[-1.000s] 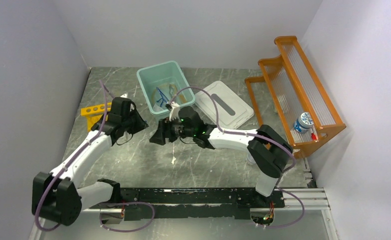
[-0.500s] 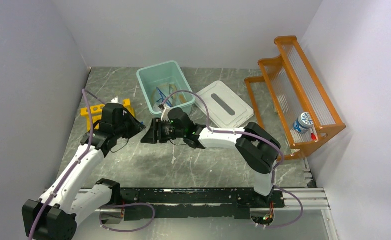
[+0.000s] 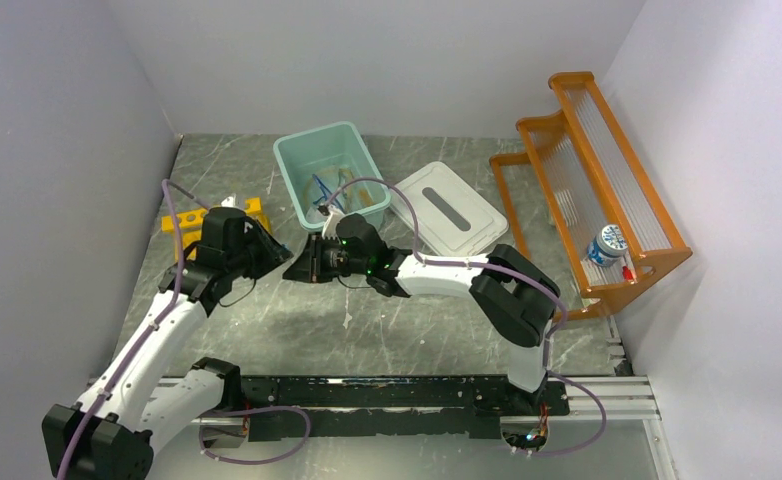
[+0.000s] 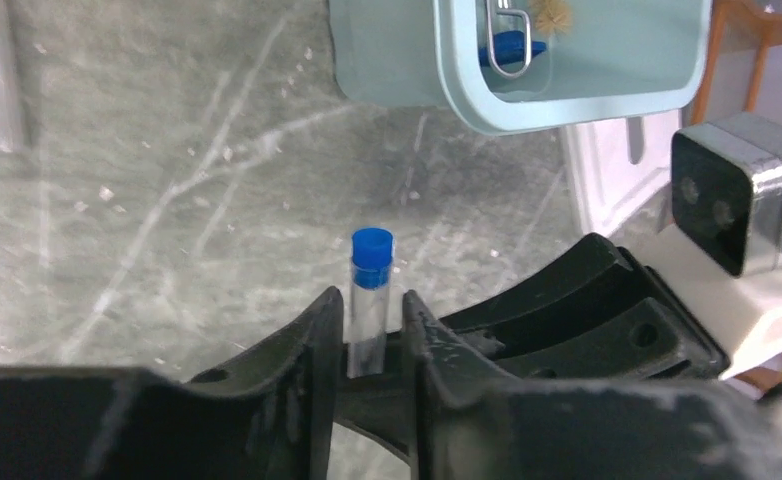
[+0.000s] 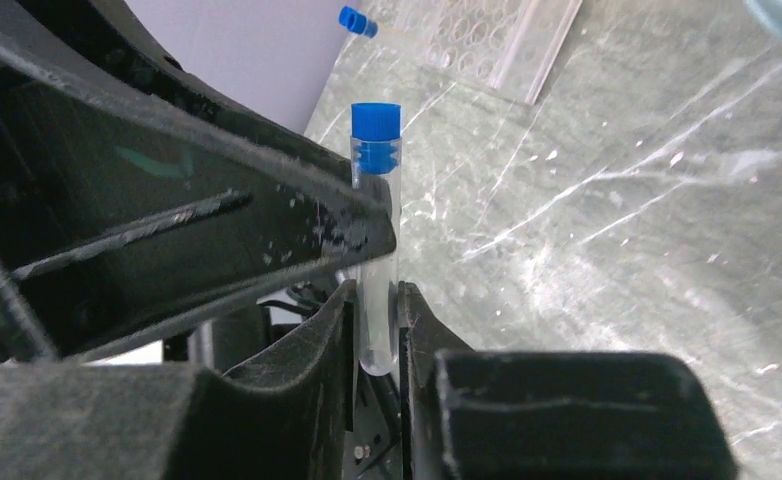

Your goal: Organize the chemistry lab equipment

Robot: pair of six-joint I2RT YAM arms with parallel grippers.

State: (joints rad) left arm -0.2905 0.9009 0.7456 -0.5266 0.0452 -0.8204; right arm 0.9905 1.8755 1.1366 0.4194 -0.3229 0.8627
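**Tube gripped by the right arm at mid-handover**

Tube (image 5: 377,300), blue-capped and upright, is held above the worktop (image 3: 417,320), between the rack (image 3: 192,220) and the bin (image 3: 302,165). It is pinched by the right jaws alone. The right jaws are narrowed on its bottom end and the left jaws are opening just above.

For a clean pass, the right grip should be proven firm before the left jaws are drawn away, and the tube kept vertical. The marbled grey worktop looks hard, so a dropped tube could crack. The cell is enclosed by white walls, with an orange shelf (image 3: 607,170) at the right.
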